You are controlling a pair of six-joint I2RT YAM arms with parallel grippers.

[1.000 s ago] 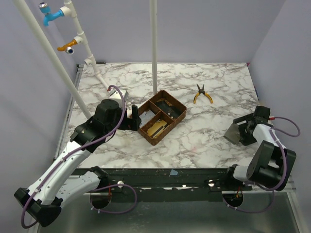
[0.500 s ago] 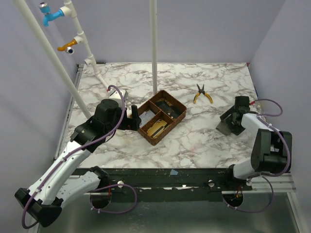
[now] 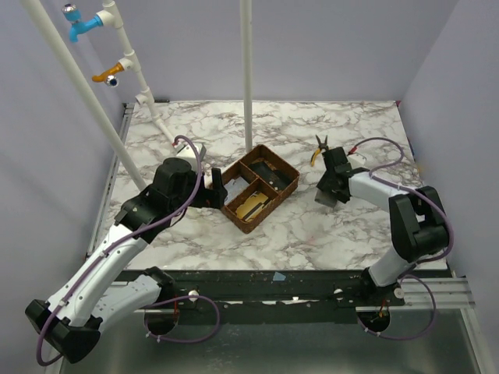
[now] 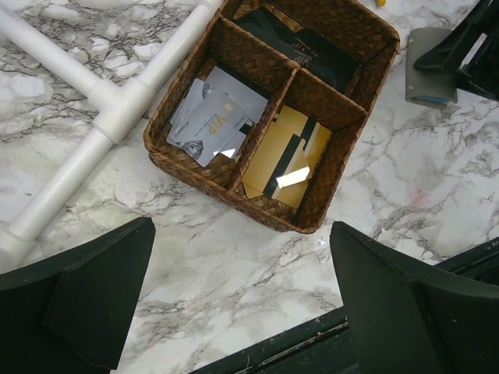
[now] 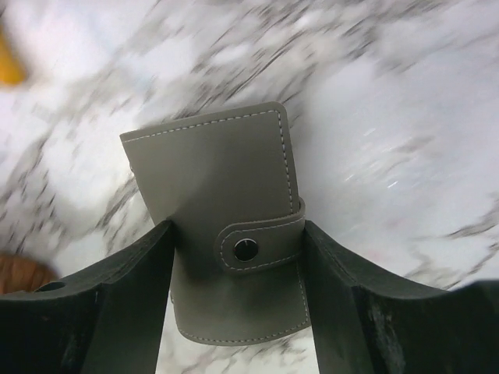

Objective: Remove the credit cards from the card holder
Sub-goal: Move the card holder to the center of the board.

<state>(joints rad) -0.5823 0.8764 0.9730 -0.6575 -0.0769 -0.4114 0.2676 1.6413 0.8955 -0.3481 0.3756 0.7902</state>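
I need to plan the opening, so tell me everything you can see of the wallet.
The wallet is a small, flat, grey rectangle that looks like matte leather, with pale stitching along its edges. It is folded shut: a strap wraps over one edge and is fastened by a dark snap. No cards show. The right pincer holds it by two opposite sides, to the right of the tray. I cannot tell whether it touches the table.

Card holder (image 5: 226, 202) looks like matte grey leather or faux leather, smooth, with pale stitching and a dark, shiny snap (image 5: 245, 249). The tray (image 4: 234, 192) is rough brown wicker. Cards (image 4: 210, 121) in it are glossy plastic, some throwing glare. Table (image 4: 405, 179) is a smooth marble-look top, and the pipe (image 4: 101, 125) is white plastic.
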